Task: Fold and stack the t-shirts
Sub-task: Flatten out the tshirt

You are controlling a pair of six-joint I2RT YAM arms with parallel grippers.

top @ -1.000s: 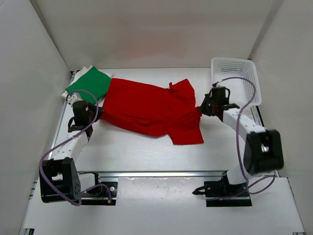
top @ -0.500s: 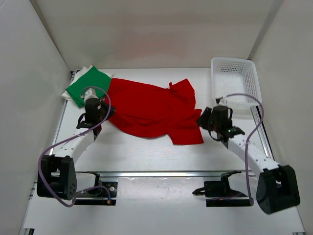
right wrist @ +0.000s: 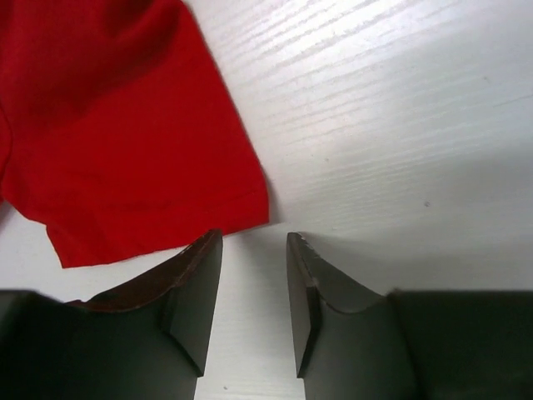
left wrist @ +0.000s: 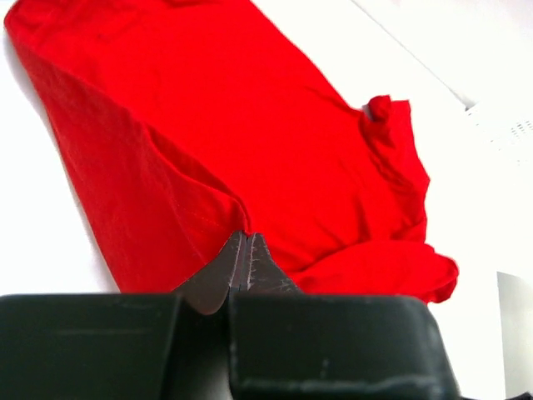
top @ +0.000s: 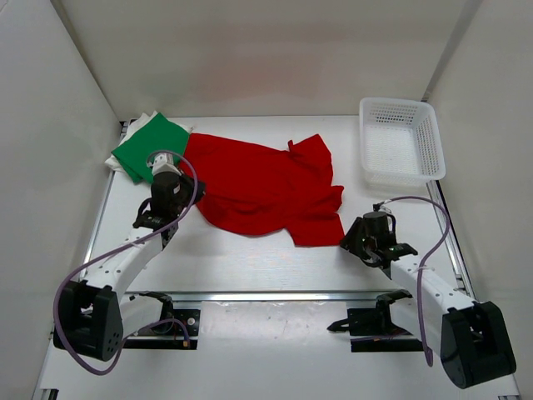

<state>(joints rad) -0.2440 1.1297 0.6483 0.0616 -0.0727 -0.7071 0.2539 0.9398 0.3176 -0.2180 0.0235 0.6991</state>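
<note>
my left gripper [left wrist: 243, 250] is pinched tight on the near-left edge of the red t-shirt [top: 258, 183], which lies spread out in the middle. my right gripper [right wrist: 254, 250] stands partly open and empty, just off the shirt's near-right corner. the green t-shirt [top: 150, 143] lies folded on the white t-shirt [top: 121, 167] at far left.

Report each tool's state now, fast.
Left tool: closed, pinching a fold of the red shirt.
Right tool: open, holding nothing, beside the shirt's corner.
</note>
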